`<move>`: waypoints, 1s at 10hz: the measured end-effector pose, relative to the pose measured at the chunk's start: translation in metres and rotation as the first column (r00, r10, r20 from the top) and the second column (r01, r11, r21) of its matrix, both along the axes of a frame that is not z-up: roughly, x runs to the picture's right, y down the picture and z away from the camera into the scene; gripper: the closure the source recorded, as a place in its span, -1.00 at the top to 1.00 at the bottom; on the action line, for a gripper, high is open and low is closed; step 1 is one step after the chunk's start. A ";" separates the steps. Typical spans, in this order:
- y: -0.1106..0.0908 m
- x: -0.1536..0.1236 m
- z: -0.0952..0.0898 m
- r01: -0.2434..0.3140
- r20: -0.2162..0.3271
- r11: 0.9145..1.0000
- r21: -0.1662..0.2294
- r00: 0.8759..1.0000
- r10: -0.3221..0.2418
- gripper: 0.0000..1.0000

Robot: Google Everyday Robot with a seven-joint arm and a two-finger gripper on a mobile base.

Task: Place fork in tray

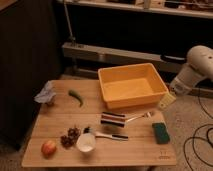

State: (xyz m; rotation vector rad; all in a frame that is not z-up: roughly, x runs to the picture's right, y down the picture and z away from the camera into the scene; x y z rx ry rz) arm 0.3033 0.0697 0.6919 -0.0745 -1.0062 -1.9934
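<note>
**Camera view: my claw hangs by the tray, fork lies on the table**

Nearest on the wooden table [60,159] are an apple [48,148], a white bowl [86,142] and a dark cluster of grapes [71,136]. A dark-handled utensil [109,135] lies just beside the bowl. A small mark [163,156] at the table's front right corner is beyond my reading. The green sponge [160,132] sits to the right. The fork [139,117] lies flat on the wood between the sponge and a striped box [113,119], outside the tray [131,100]. Farther left are a green pepper [76,97] and a crumpled bluish thing [46,94]. My claw [167,100] hangs just beside the tray's right wall. Whether it is released or clenched, or touching anything, I cannot tell.
</note>
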 end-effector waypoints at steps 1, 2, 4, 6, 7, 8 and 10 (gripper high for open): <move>0.002 0.003 0.000 -0.005 -0.004 1.000 0.000 1.000 0.005 0.49; 0.003 0.004 0.001 -0.007 -0.010 1.000 -0.001 1.000 0.007 0.49; 0.000 0.004 0.004 -0.026 -0.038 1.000 -0.007 0.999 0.026 0.49; -0.002 0.010 0.006 -0.072 -0.107 0.997 -0.012 0.992 0.071 0.49; -0.005 0.010 0.006 -0.102 -0.149 0.995 -0.009 0.984 0.100 0.49; -0.008 0.010 0.005 -0.133 -0.188 0.991 -0.001 0.973 0.131 0.49; -0.012 0.012 0.005 -0.229 -0.258 0.973 0.013 0.940 0.224 0.49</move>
